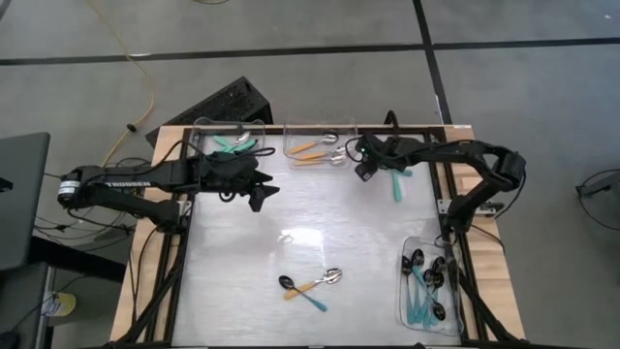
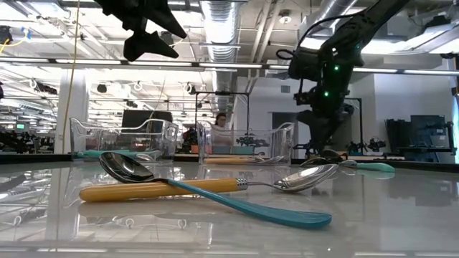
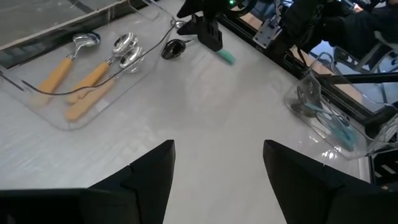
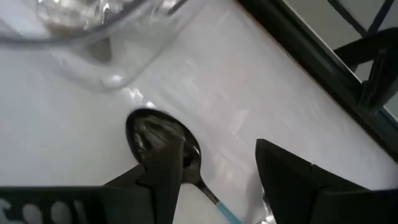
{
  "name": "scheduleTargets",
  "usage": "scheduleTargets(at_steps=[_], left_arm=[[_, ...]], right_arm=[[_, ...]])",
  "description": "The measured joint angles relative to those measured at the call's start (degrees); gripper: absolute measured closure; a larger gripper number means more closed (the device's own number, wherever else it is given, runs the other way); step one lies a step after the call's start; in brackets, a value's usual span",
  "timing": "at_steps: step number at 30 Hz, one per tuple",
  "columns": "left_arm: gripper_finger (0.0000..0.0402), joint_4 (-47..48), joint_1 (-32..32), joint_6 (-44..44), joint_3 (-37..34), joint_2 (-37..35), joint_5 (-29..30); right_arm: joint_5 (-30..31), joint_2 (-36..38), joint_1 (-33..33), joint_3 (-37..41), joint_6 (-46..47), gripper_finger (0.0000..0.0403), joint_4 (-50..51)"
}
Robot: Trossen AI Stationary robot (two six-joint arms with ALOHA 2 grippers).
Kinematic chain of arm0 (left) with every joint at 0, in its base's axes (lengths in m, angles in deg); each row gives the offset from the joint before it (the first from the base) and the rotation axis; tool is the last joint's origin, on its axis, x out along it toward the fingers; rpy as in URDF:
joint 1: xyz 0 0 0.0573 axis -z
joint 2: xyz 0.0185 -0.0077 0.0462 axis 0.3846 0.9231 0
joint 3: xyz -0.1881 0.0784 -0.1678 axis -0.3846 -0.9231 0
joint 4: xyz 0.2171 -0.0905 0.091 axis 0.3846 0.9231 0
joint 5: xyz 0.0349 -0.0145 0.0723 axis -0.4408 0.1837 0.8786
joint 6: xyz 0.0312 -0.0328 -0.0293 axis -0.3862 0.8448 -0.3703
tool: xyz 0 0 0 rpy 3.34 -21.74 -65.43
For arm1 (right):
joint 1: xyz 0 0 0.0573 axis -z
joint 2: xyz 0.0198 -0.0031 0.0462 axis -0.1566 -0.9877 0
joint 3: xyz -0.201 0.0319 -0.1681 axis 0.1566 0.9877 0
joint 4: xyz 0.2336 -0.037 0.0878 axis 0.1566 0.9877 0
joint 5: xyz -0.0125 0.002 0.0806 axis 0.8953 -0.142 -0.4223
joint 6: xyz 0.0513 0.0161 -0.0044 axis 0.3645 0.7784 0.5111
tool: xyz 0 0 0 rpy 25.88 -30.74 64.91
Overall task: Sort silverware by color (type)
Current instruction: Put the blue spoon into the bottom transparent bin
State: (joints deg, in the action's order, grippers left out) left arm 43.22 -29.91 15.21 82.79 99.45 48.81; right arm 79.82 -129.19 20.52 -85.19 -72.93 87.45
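My right gripper (image 1: 366, 167) is open and low over the table's far middle. Its fingers stand on either side of a spoon (image 4: 155, 140) with a black bowl and teal handle (image 1: 397, 182), which lies flat on the table. My left gripper (image 1: 260, 194) is open and empty, raised above the table left of centre, its fingers wide apart (image 3: 217, 146). Two more spoons lie crossed near the near edge: a black-bowled teal one (image 1: 302, 291) and a silver-bowled orange one (image 1: 322, 282). My right gripper comes at the black-bowled spoon from above, its fingers across the neck (image 4: 202, 183) just behind the bowl. One finger (image 4: 165, 171) overlaps the bowl's edge in the right wrist view. I cannot tell whether it touches. The spoon lies flat on the table.
Three clear bins stand on the table. The far-left bin (image 1: 205, 131) holds teal-handled spoons, the far-middle bin (image 1: 320, 129) orange-handled silver spoons, and the near-right bin (image 1: 407, 310) black-bowled teal spoons. Bare tabletop lies in the middle. A person shows far behind the table (image 2: 219, 122).
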Motion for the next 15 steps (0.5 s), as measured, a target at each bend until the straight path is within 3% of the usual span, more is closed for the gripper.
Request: scheduleTargets(at_steps=[4,10,15], left_arm=[[0.0173,0.1,0.0,0.8,0.0,0.0,-0.2],[0.0173,0.4,0.0,3.1,0.0,0.0,-0.4],[0.0173,0.4,0.0,4.6,0.0,0.0,-0.6]], right_arm=[[0.1,-0.6,0.1,2.1,-4.3,0.0180,-2.5],[1.7,3.5,-1.6,13.6,-10.2,0.0180,-18.5],[-2.0,9.0,-1.0,17.7,-13.4,0.0180,-18.3]])
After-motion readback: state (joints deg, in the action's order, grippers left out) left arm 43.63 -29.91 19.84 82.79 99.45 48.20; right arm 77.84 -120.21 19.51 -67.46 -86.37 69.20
